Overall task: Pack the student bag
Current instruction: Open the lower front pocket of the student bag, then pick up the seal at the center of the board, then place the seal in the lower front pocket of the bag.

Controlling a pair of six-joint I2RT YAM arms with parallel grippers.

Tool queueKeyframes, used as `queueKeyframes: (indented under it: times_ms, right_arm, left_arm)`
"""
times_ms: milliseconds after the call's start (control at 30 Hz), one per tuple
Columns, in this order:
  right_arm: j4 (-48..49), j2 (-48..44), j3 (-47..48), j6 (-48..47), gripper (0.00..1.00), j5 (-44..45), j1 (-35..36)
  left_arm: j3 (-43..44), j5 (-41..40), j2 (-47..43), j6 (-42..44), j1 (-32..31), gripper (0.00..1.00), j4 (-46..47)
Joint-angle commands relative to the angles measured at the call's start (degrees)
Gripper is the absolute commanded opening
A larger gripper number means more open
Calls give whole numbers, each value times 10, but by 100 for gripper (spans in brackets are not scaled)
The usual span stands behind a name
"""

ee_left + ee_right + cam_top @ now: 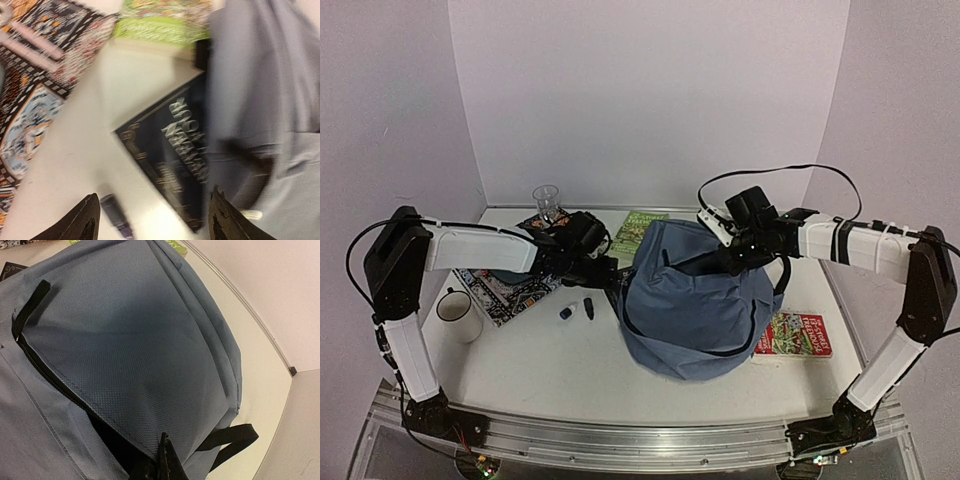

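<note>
The left hand (154, 199) hung released, its two dark fingers spread wide with nothing between them. Just beneath lay a dark book (170, 150) with pale lettering, flat on the table (550, 370), its far edge against the side of the student bag (695, 310). A small dark cap-like item (115, 215) sat close to the hand's left finger. Beyond were a green book (165, 20) and a busy patterned book (30, 100). This view was blurred, so finer detail could not be read.

The right hand (162, 462) was clenched, apparently pinching the edge of the bag's grey-blue flap beside the dark zipper line and holding the opening up. The bag sat at the middle of the table, between the two arms, soft and slumped. A mug (455, 310) and a clear glass (546, 198) stood at the left, and a red-and-green book (793, 335) lay at the right, partly under the bag.

Likely risks: the pinch was on thin fabric only, so a tug could slip it free and let the opening collapse. The dark book lay flat, giving the open fingers little edge to catch — they might shove it under the bag instead. The small item could be knocked away.
</note>
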Motion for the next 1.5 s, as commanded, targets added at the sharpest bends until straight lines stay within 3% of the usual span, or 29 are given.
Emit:
queueKeyframes:
  times_ms: [0,367,533,767,1000,1467]
  right_arm:
    - [-15,-34,23,19,0,1,0]
    - [-17,-34,21,19,0,-6,0]
    - [-17,-33,22,20,0,-9,0]
    - [-17,-37,19,19,0,-5,1]
    - [-19,-37,27,22,0,-12,0]
    - [-43,-27,55,76,0,-52,1]
  left_arm:
    - [5,-51,-14,28,20,75,-115]
    - [10,14,31,61,47,62,-200]
    - [29,25,60,75,53,50,-217]
    - [40,43,82,84,63,40,-240]
    - [34,65,65,75,63,20,-244]
    - [106,191,-23,-17,36,15,-206]
